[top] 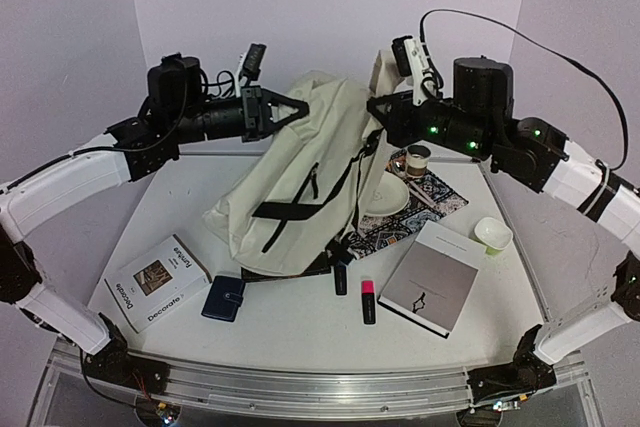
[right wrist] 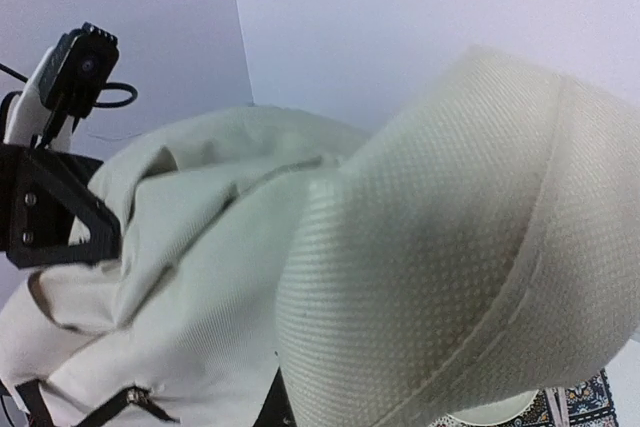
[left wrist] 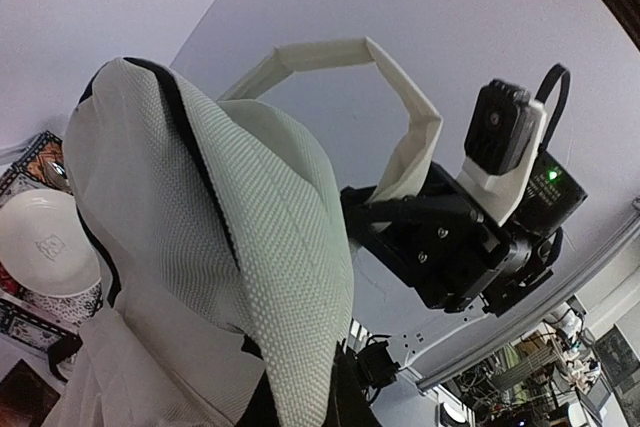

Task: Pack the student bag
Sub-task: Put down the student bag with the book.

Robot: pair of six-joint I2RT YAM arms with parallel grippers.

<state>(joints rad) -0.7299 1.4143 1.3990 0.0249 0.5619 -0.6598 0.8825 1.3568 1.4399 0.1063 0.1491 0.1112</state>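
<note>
The student bag (top: 305, 182), a big cream backpack with black zipper trim and straps, is hoisted by its top at the table's middle, its lower end resting on the table. My left gripper (top: 288, 110) is shut on the bag's upper left rim. My right gripper (top: 380, 110) is shut on the cream strap at the bag's upper right. In the left wrist view, mesh fabric of the bag (left wrist: 250, 227) runs down between my left gripper (left wrist: 310, 402), whose fingers are mostly hidden. Mesh of the bag (right wrist: 420, 277) also fills the right wrist view, covering most of my right gripper (right wrist: 300, 412).
A "Decorate" book (top: 155, 282) and a navy wallet (top: 223, 298) lie front left. A pink-capped marker (top: 368, 300), a small black stick (top: 341, 278) and a grey book (top: 432, 278) lie front right. A saucer (top: 385, 197), a coffee cup (top: 417, 159) and a green cup (top: 492, 235) stand right.
</note>
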